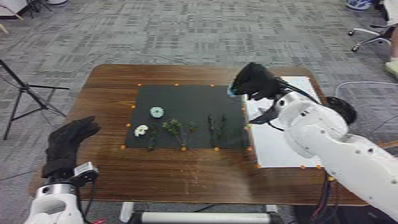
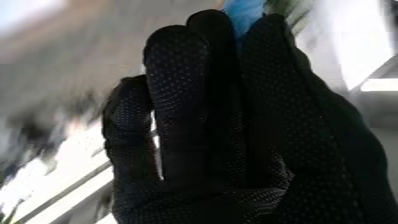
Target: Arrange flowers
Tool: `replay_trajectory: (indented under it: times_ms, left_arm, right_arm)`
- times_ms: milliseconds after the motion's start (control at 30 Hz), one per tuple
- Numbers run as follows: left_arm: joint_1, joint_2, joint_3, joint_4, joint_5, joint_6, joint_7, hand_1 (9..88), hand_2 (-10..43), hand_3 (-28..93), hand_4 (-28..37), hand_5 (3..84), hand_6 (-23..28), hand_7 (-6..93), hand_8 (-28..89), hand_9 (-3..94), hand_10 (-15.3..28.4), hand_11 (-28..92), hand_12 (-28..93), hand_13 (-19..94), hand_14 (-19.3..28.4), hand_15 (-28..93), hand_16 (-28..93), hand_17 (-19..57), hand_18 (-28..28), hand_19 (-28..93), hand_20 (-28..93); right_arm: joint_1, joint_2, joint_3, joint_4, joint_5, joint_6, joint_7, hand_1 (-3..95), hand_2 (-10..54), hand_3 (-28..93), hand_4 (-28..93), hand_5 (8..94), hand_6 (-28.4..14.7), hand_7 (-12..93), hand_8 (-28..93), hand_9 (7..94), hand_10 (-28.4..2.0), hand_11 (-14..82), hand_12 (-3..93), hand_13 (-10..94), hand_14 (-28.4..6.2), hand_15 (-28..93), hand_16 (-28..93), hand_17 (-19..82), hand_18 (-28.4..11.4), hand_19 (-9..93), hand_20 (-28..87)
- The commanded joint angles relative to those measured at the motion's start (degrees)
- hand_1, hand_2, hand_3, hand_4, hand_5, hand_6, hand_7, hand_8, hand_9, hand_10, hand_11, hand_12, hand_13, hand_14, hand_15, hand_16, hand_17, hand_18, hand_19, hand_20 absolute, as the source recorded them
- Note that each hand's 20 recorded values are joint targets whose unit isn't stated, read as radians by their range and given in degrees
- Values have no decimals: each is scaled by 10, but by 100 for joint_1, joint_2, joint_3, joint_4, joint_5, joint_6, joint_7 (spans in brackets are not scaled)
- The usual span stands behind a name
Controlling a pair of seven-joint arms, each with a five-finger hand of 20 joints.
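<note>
Since the right hand (image 1: 258,82) is clamped on the blue flower (image 2: 242,11), it should lower gently and release only when petals rest steady.

1. The mat (image 1: 191,95) lay on the table (image 1: 169,75)
2. One flower head (image 1: 156,112) rested on the mat, left of its middle
3. A second flower head (image 1: 141,130) sat nearer the robot, close to the mat's left edge
4. A slim sprig (image 1: 152,140) lay on the mat's near left part, just right of that second head
5. The leafy stems (image 1: 178,132) spread right of the sprig, toward the mat's near edge
6. Upright-lying stalks (image 1: 221,127) were on the mat's right part
7. The sheet (image 1: 280,145) lay right of the mat
8. The tripod (image 1: 22,95) stood left of the mat, beyond the table
</note>
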Motion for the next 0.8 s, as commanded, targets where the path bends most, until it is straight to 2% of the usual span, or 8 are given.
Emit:
replay_trajectory:
  times_ms: [33, 133, 333, 533, 800]
  left_arm:
    - [-2, 17, 29, -21, -21, 1, -61, 269, 59, 667, -248, 576, 22, 173, -69, 560, 150, 234, 148, 467, 190, 272, 19, 118, 128, 153, 241]
    - [-25, 19, 43, -13, -31, 22, -72, 269, 59, 667, -248, 576, 22, 173, -69, 559, 150, 233, 147, 467, 190, 272, 19, 119, 128, 153, 240]
    - [-86, 38, 77, 27, -29, -30, -82, 268, 59, 667, -247, 576, 22, 172, -69, 560, 150, 233, 147, 467, 190, 273, 19, 118, 128, 151, 240]
    - [-170, 64, 118, 67, -17, -65, -105, 269, 59, 666, -247, 575, 22, 172, -69, 560, 151, 233, 147, 466, 190, 273, 19, 118, 128, 151, 240]
    - [-315, 81, 202, 147, 4, -187, -116, 269, 59, 667, -247, 576, 22, 173, -69, 559, 151, 234, 147, 466, 190, 273, 19, 116, 128, 147, 236]
  right_arm:
    - [1251, -915, -1237, 46, 484, -441, -10, 608, -95, 586, -178, 795, 12, 170, 76, 863, -110, 50, 324, 764, -80, 445, 427, 374, -209, 725, 597]
    - [1422, -1172, -1454, 201, 549, -671, 16, 609, -95, 585, -176, 795, 11, 169, 78, 862, -110, 48, 322, 764, -80, 444, 429, 374, -209, 726, 597]
    - [1482, -1695, -1535, 598, 649, -1061, 108, 609, -95, 584, -176, 796, 12, 169, 78, 860, -109, 47, 320, 763, -79, 443, 432, 374, -209, 727, 596]
    - [1453, -2260, -1509, 1302, 196, -1269, 257, 608, -95, 584, -175, 795, 13, 168, 79, 856, -107, 44, 314, 760, -79, 440, 436, 372, -208, 726, 595]
    - [1149, -2927, -1264, 2069, -661, -1515, 300, 606, -95, 585, -174, 794, 12, 166, 77, 853, -107, 46, 310, 755, -80, 440, 439, 369, -207, 723, 593]
